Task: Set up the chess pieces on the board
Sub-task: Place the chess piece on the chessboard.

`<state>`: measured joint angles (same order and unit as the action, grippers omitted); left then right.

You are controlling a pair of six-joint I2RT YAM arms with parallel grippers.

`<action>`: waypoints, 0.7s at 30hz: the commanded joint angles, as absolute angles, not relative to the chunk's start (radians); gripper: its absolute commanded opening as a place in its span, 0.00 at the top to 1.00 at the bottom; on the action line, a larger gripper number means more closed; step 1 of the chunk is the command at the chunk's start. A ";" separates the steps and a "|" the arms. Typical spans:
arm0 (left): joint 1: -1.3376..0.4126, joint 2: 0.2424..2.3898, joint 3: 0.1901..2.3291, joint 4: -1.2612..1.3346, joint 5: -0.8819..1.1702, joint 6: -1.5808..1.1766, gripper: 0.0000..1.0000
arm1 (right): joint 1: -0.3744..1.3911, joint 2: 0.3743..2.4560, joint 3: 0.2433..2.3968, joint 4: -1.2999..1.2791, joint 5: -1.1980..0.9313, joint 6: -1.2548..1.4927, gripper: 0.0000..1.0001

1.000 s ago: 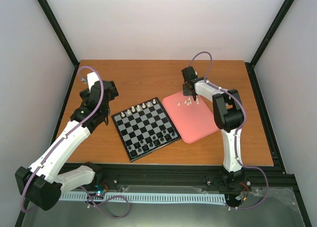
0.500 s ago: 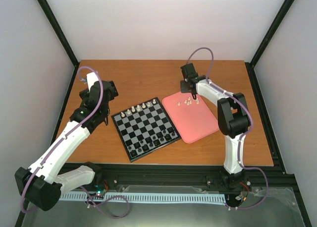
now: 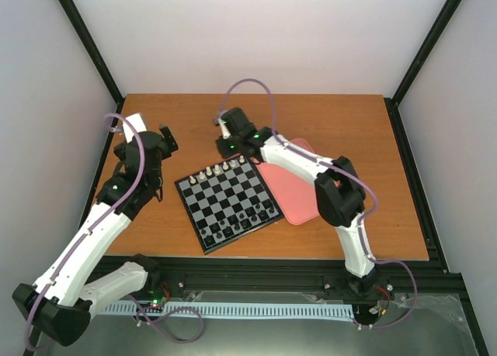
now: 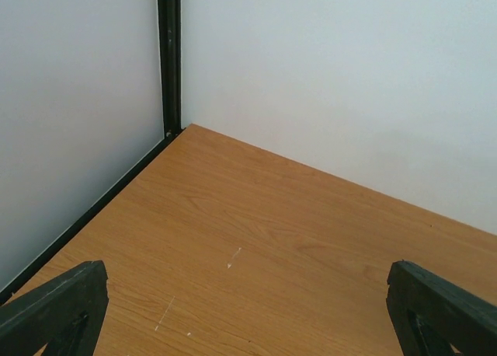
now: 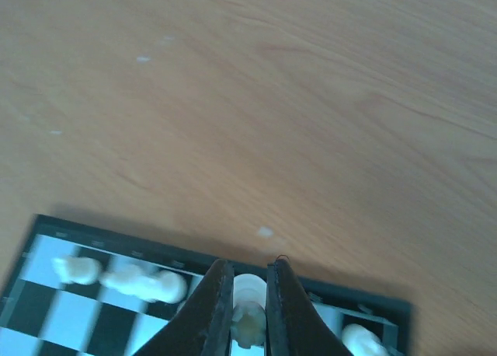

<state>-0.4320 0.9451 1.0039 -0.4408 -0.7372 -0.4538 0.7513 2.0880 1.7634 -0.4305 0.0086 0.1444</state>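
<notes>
The board (image 3: 225, 197) lies at an angle in the middle of the table. A row of white chess pieces (image 3: 221, 168) stands along its far edge, also in the right wrist view (image 5: 124, 278). My right gripper (image 3: 226, 148) hovers over that far edge. In its wrist view the right gripper (image 5: 249, 264) is shut on a small white chess piece (image 5: 249, 313), pinched between both fingers above the board's black frame (image 5: 116, 233). My left gripper (image 3: 165, 138) is left of the board, its fingers (image 4: 58, 305) spread wide over bare wood with nothing between them.
Dark pieces (image 3: 242, 218) stand on the board's near rows. A pink tray (image 3: 301, 191) lies right of the board, its far part covered by my right arm. Black frame posts (image 4: 167, 57) and white walls close in the table's far-left corner.
My right arm swung left from the pink tray to the board's far edge, jaws shut. The left arm shifted a little left and turned.
</notes>
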 commanded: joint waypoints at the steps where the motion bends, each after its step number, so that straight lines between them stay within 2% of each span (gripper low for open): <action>1: -0.425 0.885 1.037 -0.454 -0.746 -0.463 0.00 | 0.833 2.203 1.921 -0.488 -0.065 0.104 0.97; 13: -0.425 0.839 1.025 -0.473 -0.750 -0.462 0.00 | 0.965 2.418 2.236 -0.668 -0.156 0.014 0.97; 21: -0.425 0.822 1.014 -0.472 -0.741 -0.466 0.00 | 1.008 2.472 2.291 -0.690 -0.183 -0.022 0.97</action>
<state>-0.4320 0.8391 1.0039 -0.4679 -0.7364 -0.4538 0.9882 2.4416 2.2478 -0.6640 -0.1585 0.0116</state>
